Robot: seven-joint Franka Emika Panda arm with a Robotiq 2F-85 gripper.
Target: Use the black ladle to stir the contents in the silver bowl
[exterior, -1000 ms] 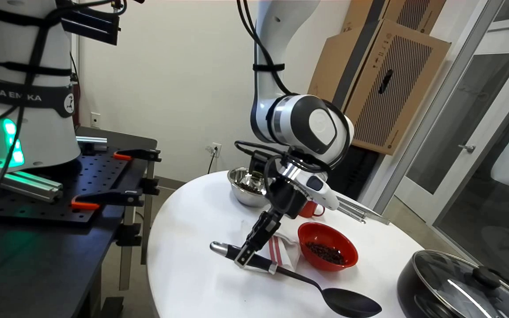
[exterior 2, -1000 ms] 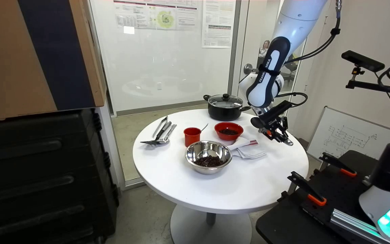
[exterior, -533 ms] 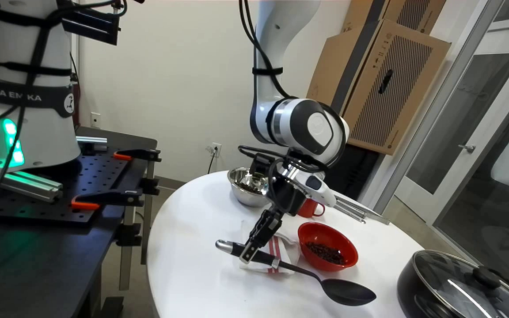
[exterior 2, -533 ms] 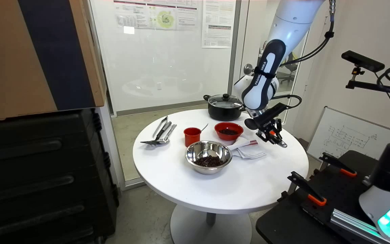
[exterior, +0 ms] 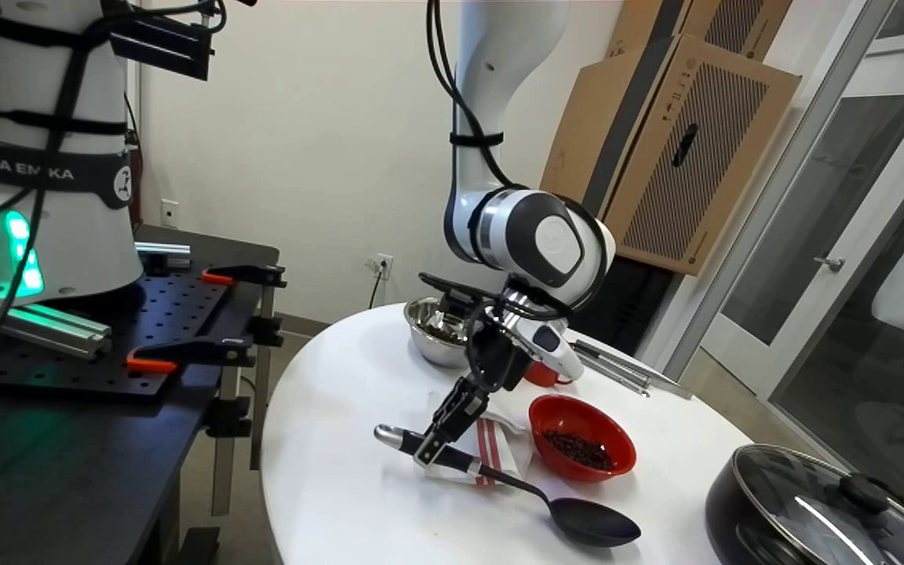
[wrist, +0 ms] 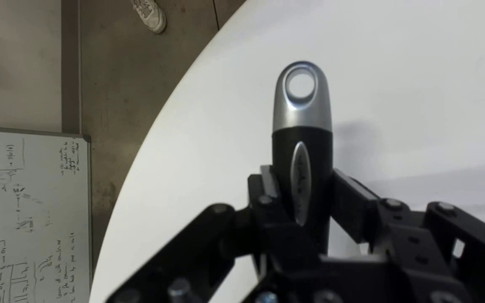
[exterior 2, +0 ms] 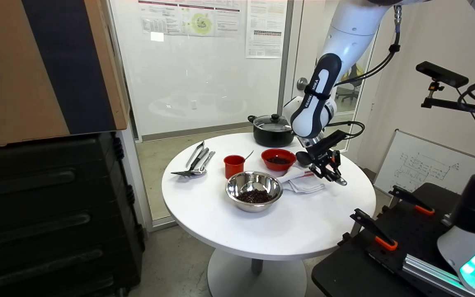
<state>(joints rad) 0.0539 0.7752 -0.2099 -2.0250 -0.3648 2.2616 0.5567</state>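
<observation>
The one black two-fingered gripper is clamping firmly onto the thick, silver-tipped handle of one long black ladle, a finger pressing on each side, and the rounded scoop is pointing out near one round red bowl. One white cloth with red stripes is showing right behind the handle. Well apart, one shiny round metal bowl is holding dark bean-like pieces, one cylindrical red mug standing near it and one black pot with a glass lid sitting farther back. In the wrist view the edge of the round white table is curving past on the left, white surface spreading between it and the handle's tip; in an exterior view a broad stretch of tabletop is reaching to the near edge. Compared with a second ago, the gripper is sitting farther left there, closer to the metal bowl, which is staying put.
</observation>
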